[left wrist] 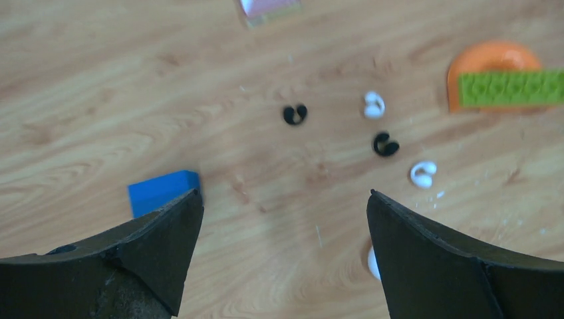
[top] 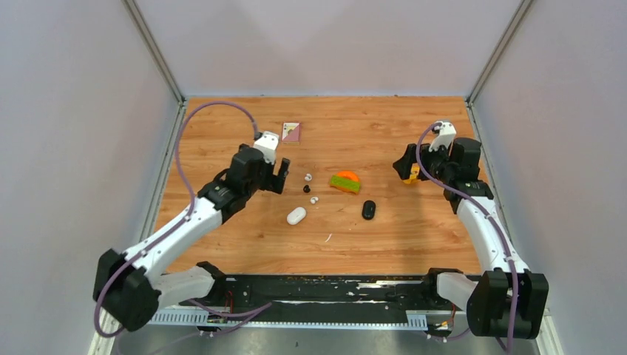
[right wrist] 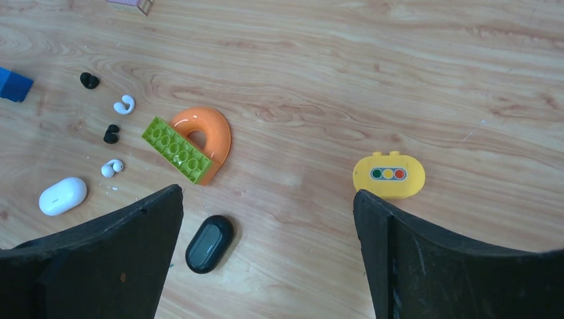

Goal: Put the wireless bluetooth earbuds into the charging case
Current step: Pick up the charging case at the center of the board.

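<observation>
Four tiny earbuds lie loose on the wood in the left wrist view: a black one, a white one, a second black one and a second white one. A closed white pill-shaped case and a closed black one lie nearer the arms. My left gripper is open and empty just left of the buds, which lie ahead of its fingertips. My right gripper is open and empty further right; the black case lies by its left finger.
An orange-and-green toy lies right of the buds. A yellow traffic-light block sits by my right gripper. A blue block is at my left finger. A pink card lies further back. Grey walls enclose the table.
</observation>
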Available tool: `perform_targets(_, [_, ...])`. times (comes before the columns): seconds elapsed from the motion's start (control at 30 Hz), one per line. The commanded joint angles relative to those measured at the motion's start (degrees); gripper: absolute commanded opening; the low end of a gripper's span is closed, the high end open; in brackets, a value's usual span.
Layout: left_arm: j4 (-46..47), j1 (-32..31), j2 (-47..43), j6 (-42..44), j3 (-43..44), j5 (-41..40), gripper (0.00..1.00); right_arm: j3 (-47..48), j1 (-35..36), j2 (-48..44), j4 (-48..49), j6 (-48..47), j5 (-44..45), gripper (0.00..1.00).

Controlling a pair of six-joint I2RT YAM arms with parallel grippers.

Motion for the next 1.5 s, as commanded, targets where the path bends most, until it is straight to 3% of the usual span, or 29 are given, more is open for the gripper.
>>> perform_targets(0.0, [-9.7,0.1,7.2,0.2,4.0,9.3,0.99,-1.4,-0.1,-1.1,3.7,-0.8,-0.6,0.99])
perform_targets(0.1, [-6.0,0.1,2.5,0.0,-0.1,8.9,1.00,-3.5,-0.1,-2.3,2.7,-13.5,-8.8,0.99])
perform_targets(0.23, [-8.6,0.1,-1.4,-3.4,-0.6,-7.5,1.00,-2.9,1.1,-3.1,0.9,-20.1,-14.9,0.99])
perform_targets(0.33, [-8.2,0.2,-3.7,-3.9,-1.5,-10.0,1.00,1.1,9.5,-2.3,-3.9,-27.5,-16.2,0.99])
perform_targets(0.47, [-7.7,1.2,-3.5,-3.5,-1.5,-2.0,0.99,12.1,21.9,4.7,-14.1,-36.5,-12.6,0.93])
perform_targets(0.57, [-9.2,2.1,-0.2,-4.0,-0.2,6.6,0.97,19.7,26.0,13.0,-19.6,-38.6,-14.6,0.79])
perform_targets(0.77, [-12.6,3.7,5.3,-4.9,2.8,20.8,0.85,26.0,35.9,23.3,-22.5,-45.4,-12.8,0.65])
perform_targets(0.97, [-14.7,9.2,-2.4,-8.0,0.3,20.2,0.84,28.4,40.7,29.6,-22.8,-48.9,-13.0,0.61])
perform_targets(1.1, [-14.9,10.3,-6.2,-9.1,-3.5,14.1,0.88,29.7,41.4,32.8,-22.1,-47.9,-13.6,0.58])
perform_targets(1.47, [-16.7,12.1,-2.1,-10.2,-2.2,8.8,0.96,38.6,46.6,44.1,-27.0,-55.2,-11.5,0.53])
